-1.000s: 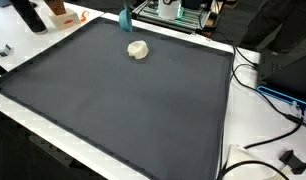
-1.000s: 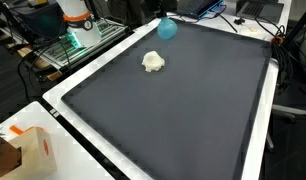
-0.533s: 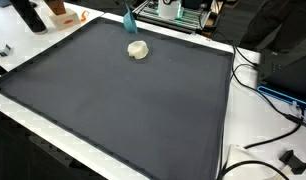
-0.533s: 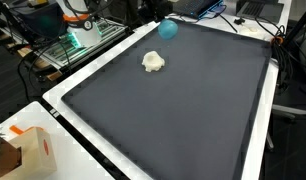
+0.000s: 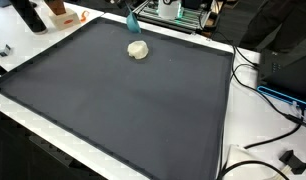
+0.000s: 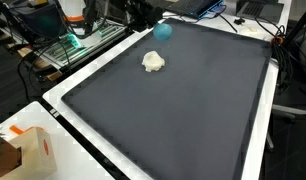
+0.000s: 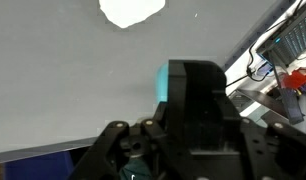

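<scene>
GRIPPER STATE: I read the gripper (image 7: 178, 90) as half open, holding the teal object (image 7: 161, 85). The wrist view shows only a thin teal strip beside one black finger.
ARM POSE: I see little of the arm (image 6: 141, 12). Its dark links come in over the far edge of the mat, and the gripper is at that edge, pointing down at the surface.
HELD OBJECT, LOCATION: The teal object is in the gripper, over the mat's border strip.
HELD OBJECT, FORM: It is smooth and plain teal. In an exterior view (image 5: 132, 19) it looks taller than wide and narrows towards the top. In an exterior view (image 6: 163, 30) its outline is round.
HELD OBJECT, AXIS: The long axis is close to upright. I cannot tell which end is which.
NEAREST ITEM: The cream lump (image 5: 139, 49) is pale, crumpled and irregular. It lies flat on the mat near the gripper, on the side towards the mat centre, and does not touch the teal object. Both exterior views show it.
SURFACE: The mat (image 5: 123, 110) is dark grey, matte, flat and rectangular. It lies on a white table (image 5: 231, 115).
FAR FROM GRIPPER: A cardboard box (image 6: 33, 150) and black cables (image 5: 263, 140) lie well away, off the mat.
</scene>
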### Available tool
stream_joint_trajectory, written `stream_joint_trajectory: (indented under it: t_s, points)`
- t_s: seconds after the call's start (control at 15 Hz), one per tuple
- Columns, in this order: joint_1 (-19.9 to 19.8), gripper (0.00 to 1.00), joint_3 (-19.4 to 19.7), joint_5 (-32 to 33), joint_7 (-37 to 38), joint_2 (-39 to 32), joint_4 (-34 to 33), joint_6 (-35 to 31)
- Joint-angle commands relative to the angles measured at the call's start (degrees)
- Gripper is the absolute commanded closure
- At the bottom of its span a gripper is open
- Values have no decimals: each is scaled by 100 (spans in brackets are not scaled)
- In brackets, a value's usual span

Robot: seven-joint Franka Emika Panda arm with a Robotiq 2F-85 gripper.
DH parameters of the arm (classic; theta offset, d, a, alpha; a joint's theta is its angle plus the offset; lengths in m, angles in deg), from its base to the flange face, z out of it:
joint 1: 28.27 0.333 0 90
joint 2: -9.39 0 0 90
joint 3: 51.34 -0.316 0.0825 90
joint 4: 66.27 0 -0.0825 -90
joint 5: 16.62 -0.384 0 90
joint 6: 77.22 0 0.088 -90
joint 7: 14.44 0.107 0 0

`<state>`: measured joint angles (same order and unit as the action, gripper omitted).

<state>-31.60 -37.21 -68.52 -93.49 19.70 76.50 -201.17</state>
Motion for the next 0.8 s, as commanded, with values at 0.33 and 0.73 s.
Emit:
stream_joint_trajectory:
  t_s: [0.33,0.73]
  points:
    - [-444,75,-12,-682,-210,-604,29,549]
    - [-695,75,-4,-998,-20,-1213,-176,976]
